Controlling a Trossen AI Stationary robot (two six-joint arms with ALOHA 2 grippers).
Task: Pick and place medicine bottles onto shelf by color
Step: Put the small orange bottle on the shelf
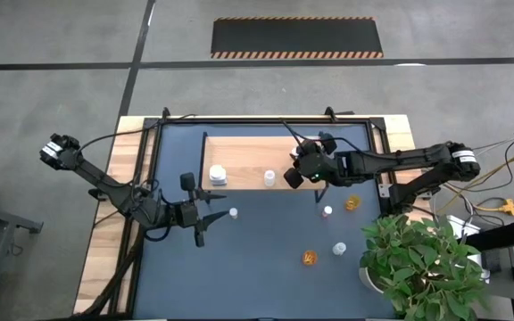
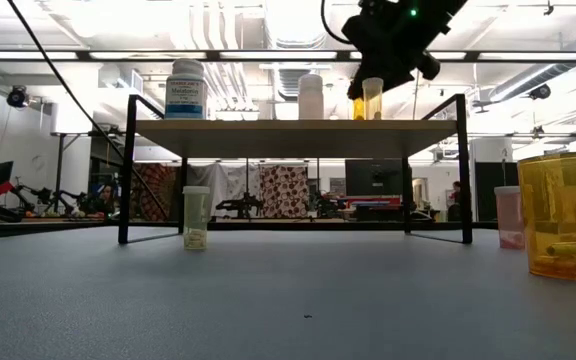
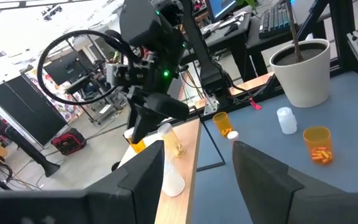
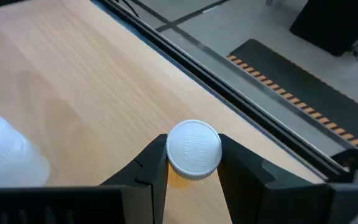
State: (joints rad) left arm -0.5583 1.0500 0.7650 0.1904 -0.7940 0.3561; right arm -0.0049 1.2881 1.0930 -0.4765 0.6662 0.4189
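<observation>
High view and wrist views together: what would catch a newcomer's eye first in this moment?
The right gripper stands over the shelf, shut on an orange bottle with a white cap, upright on the board. Two white bottles already stand on the shelf to its left. The left gripper waits open over the blue tabletop, while other bottles lie scattered near the potted plant.

A green plant (image 1: 418,267) in a white pot (image 3: 301,71) stands at the worktop's (image 1: 248,267) corner; a hazard-striped black mat (image 1: 297,37) lies on the floor beyond.
</observation>
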